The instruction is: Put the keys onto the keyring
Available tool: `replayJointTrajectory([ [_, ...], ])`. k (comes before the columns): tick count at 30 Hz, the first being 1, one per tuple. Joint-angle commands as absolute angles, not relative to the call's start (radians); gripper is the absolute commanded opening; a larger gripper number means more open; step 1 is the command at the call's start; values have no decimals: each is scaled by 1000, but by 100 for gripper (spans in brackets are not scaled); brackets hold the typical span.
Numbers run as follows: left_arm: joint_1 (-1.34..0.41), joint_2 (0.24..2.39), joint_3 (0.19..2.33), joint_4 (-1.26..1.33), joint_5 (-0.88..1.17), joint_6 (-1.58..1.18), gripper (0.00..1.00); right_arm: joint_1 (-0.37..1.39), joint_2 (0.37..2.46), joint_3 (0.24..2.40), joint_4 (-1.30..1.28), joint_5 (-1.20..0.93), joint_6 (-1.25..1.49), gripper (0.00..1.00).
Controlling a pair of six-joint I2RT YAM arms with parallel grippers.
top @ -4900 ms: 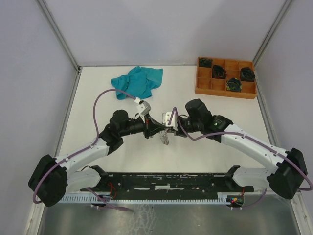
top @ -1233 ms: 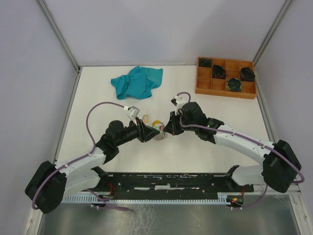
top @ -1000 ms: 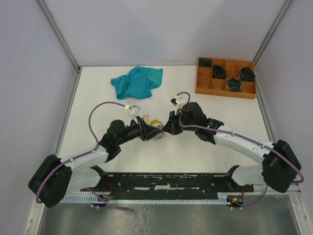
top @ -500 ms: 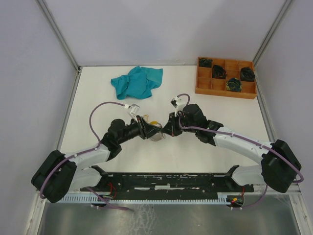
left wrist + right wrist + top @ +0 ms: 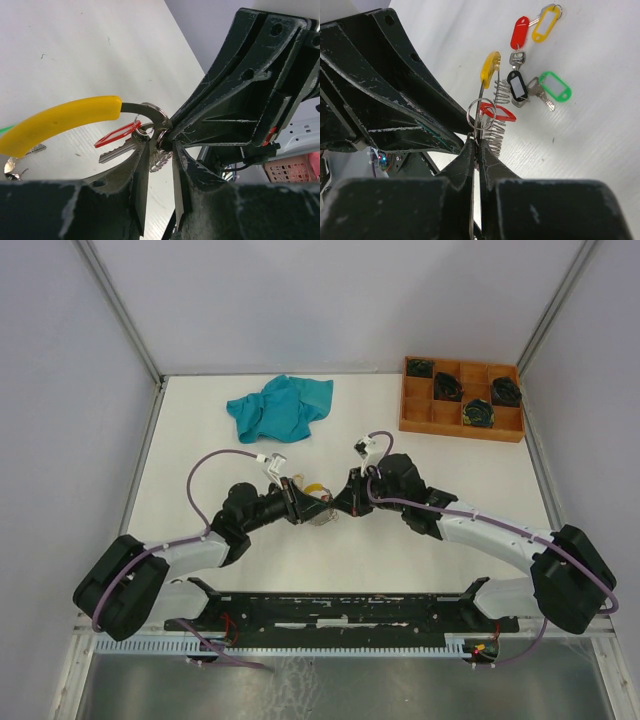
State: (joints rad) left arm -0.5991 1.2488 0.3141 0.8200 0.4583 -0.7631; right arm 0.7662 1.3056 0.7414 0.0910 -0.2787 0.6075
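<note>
The keyring is a thin wire with a yellow sleeve (image 5: 60, 122). It also shows in the right wrist view (image 5: 490, 67) and as a yellow fleck in the top view (image 5: 316, 489). My right gripper (image 5: 478, 146) is shut on the bare wire. A red-tagged key (image 5: 117, 137) hangs on that wire by a small split ring (image 5: 481, 112). My left gripper (image 5: 159, 150) faces the right one tip to tip and is closing on a cluster of small split rings (image 5: 160, 157). Loose keys lie on the table: red tag (image 5: 519, 32), yellow tag (image 5: 545, 24), black tag (image 5: 517, 85), green tag (image 5: 556, 87).
A teal cloth (image 5: 280, 408) lies at the back left. An orange compartment tray (image 5: 412, 412) with dark coiled bundles stands at the back right. A silvery coil (image 5: 501, 95) hangs from the keyring. Both grippers (image 5: 330, 508) meet at the table's middle.
Since 4.9 s ago both grippers have turned and dropped toward the table. Over the last second they stayed tip to tip, and the left arm shifted slightly right.
</note>
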Motion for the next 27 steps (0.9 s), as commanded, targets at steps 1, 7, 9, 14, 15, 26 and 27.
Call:
replayJointTrajectory([
  [1, -594, 1266, 310, 955, 502, -835, 31, 755, 1304, 723, 237, -314, 658, 7],
  [7, -594, 1275, 307, 1009, 505, -872, 28, 745, 1323, 699, 304, -342, 698, 11],
  [9, -594, 1276, 306, 1016, 503, -878, 26, 743, 1326, 695, 317, -349, 708, 12],
  [14, -593, 1275, 290, 1036, 489, -893, 12, 734, 1320, 687, 332, -356, 721, 16],
  [15, -593, 1274, 284, 1042, 484, -896, 8, 732, 1318, 684, 335, -356, 720, 17],
  [26, -579, 1265, 251, 1048, 436, -911, 3, 711, 1288, 667, 345, -383, 719, 33],
  [27, -579, 1264, 246, 1048, 431, -913, 3, 710, 1282, 666, 344, -383, 717, 35],
])
